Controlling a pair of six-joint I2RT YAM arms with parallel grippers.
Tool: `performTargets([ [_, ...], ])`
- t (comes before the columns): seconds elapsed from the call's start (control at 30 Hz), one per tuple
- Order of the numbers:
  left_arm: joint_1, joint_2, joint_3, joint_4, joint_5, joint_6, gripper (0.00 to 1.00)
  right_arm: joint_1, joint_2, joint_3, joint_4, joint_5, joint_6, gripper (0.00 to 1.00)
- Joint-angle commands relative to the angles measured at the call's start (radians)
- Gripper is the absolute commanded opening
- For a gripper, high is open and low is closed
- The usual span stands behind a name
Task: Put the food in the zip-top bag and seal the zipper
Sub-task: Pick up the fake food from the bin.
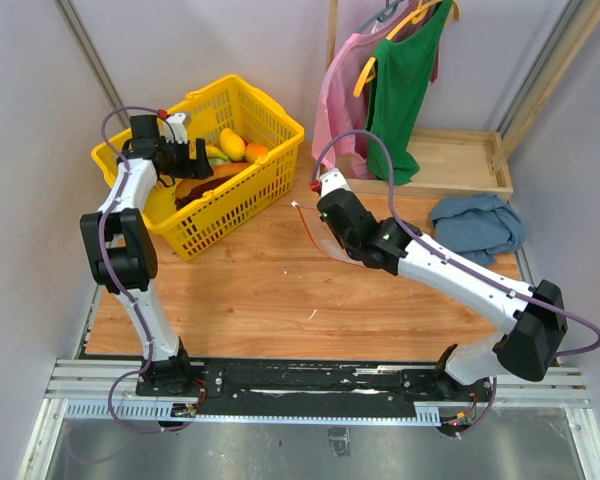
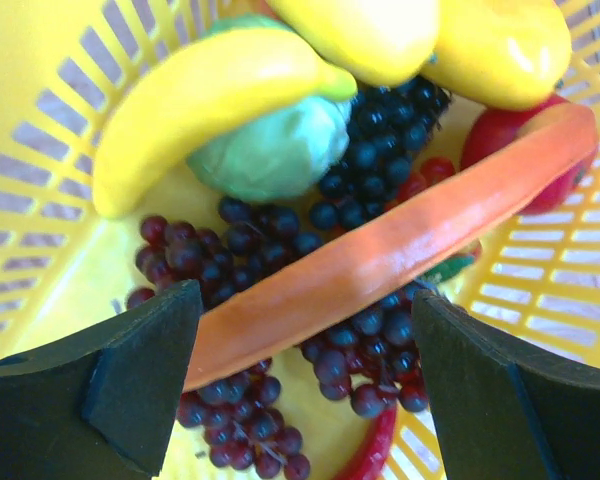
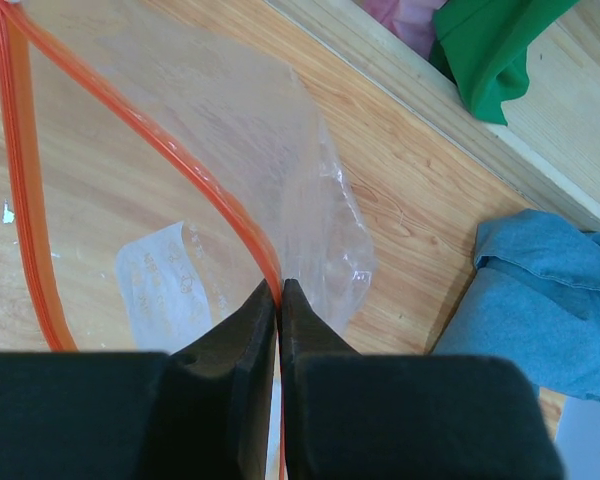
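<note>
My left gripper [image 2: 305,345] is open and empty, inside the yellow basket [image 1: 245,185] just above the food. Between its fingers lie the long orange-brown piece [image 2: 380,260], dark purple grapes [image 2: 230,250] and a thin red chili [image 2: 375,450]. Yellow pieces [image 2: 195,95] lie further back. My right gripper [image 3: 280,290] is shut on the red-orange zipper [image 3: 180,165] of the clear zip-top bag [image 3: 230,130]. It holds the bag's mouth spread open above the table. The bag's white label [image 3: 165,280] shows through the plastic. In the top view the right gripper [image 1: 330,215] holds the bag [image 1: 325,240] right of the basket.
A green round piece [image 2: 275,150] and a red one [image 2: 500,130] also lie in the basket. A blue cloth [image 1: 478,225] lies at the right. Pink and green garments [image 1: 405,90] hang at the back over a raised wooden ledge [image 1: 460,160].
</note>
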Motion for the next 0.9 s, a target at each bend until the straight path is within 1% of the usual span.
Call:
performTargets([
  [0.0,0.012,0.1,0.125,-0.006,0.002,0.064,0.9,0.011,-0.022,-0.019,0.016,0.008,-0.015,0.07],
  [0.1,0.026,0.166,0.183,-0.033,0.019,0.078,0.91,0.009,-0.018,-0.02,0.019,0.012,-0.019,0.08],
  [0.3,0.038,0.235,0.231,-0.049,0.026,0.095,0.92,0.002,-0.012,-0.023,0.023,0.005,-0.022,0.08],
  [0.47,0.04,0.259,0.214,-0.074,0.064,0.086,0.92,-0.001,-0.009,-0.022,0.023,-0.01,-0.022,0.09],
  [0.57,0.04,0.224,0.15,-0.07,0.092,0.065,0.92,-0.001,-0.014,-0.022,0.024,-0.015,-0.02,0.09],
  [0.67,0.039,0.139,0.056,-0.038,0.096,0.024,0.89,-0.001,-0.023,-0.023,0.027,-0.03,-0.015,0.09],
  [0.87,0.04,0.017,-0.065,-0.029,0.044,-0.003,0.85,-0.001,-0.047,-0.03,0.033,-0.044,-0.007,0.09],
])
